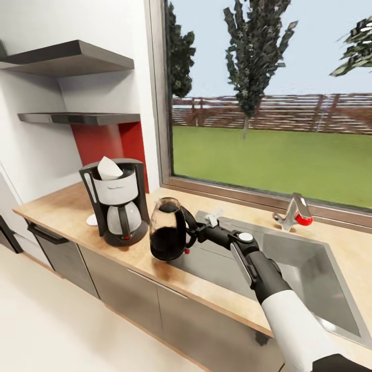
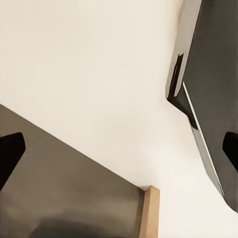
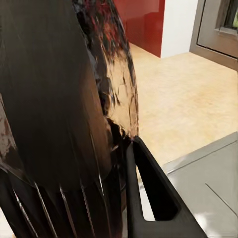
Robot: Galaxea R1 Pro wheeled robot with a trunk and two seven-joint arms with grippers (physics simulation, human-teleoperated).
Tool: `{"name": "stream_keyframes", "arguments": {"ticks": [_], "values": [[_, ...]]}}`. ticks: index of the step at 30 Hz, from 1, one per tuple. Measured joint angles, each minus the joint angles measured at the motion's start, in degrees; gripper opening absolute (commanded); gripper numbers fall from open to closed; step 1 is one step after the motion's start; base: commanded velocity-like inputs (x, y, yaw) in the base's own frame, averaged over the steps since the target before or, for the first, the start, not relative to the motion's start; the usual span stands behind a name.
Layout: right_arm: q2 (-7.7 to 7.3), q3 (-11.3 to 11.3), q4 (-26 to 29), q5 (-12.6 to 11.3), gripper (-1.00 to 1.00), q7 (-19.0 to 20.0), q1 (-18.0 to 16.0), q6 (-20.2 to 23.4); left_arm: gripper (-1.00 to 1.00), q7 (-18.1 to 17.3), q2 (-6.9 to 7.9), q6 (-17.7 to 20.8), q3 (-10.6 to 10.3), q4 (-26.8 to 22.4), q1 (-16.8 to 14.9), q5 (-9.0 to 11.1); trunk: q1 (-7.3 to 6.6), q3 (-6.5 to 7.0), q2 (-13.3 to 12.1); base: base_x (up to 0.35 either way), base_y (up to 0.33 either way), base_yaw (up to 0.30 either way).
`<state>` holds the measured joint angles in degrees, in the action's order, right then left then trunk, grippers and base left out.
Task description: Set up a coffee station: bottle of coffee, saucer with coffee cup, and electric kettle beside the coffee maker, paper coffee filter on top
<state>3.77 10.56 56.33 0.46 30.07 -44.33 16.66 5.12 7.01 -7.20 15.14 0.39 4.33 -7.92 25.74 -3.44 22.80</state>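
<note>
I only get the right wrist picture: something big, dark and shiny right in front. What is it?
Observer: The kettle, held by its handle in the right gripper.
Operator: Is it standing on anything?
Observer: No, it is held just above the countertop's front edge, at the sink's left end.
Operator: And the coffee maker?
Observer: The coffee maker stands just left of the kettle, apart from it, with a white filter in its top.

Glossy black electric kettle [image 1: 168, 230], black-and-grey coffee maker [image 1: 118, 206], white paper coffee filter [image 1: 109, 168], tan speckled kitchen countertop [image 1: 67, 212]
</note>
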Motion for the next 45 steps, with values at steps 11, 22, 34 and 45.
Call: {"name": "stream_keyframes", "arguments": {"ticks": [11, 22, 34, 45], "values": [[0.01, 0.0, -6.2, 0.0, -1.00, 0.0, 0.0, -5.3, 1.00, 0.1, 0.02, 0.1, 0.0, 0.0, 0.0, 0.0, 0.01, 0.00, 0.0, 0.090, 0.000, 0.000], [0.07, 0.1, -8.6, -0.1, -1.00, 0.0, 0.0, -5.4, 1.00, 0.1, 0.02, 0.1, 0.0, 0.1, 0.0, 0.0, 0.01, 0.00, 0.0, 0.141, 0.092, 0.000], [0.07, 0.1, -9.0, -0.1, -1.00, 0.0, 0.0, -5.5, 1.00, 0.2, 0.02, 0.1, 0.1, 0.1, 0.0, 0.1, 0.01, 0.00, 0.0, 0.005, 0.069, 0.000], [0.08, 0.1, -9.0, -0.1, -1.00, -0.1, 0.0, -5.4, 1.00, 0.1, 0.11, 0.1, 0.1, 0.1, 0.0, 0.1, 0.01, 0.00, 0.0, 0.003, 0.039, 0.000]]}}
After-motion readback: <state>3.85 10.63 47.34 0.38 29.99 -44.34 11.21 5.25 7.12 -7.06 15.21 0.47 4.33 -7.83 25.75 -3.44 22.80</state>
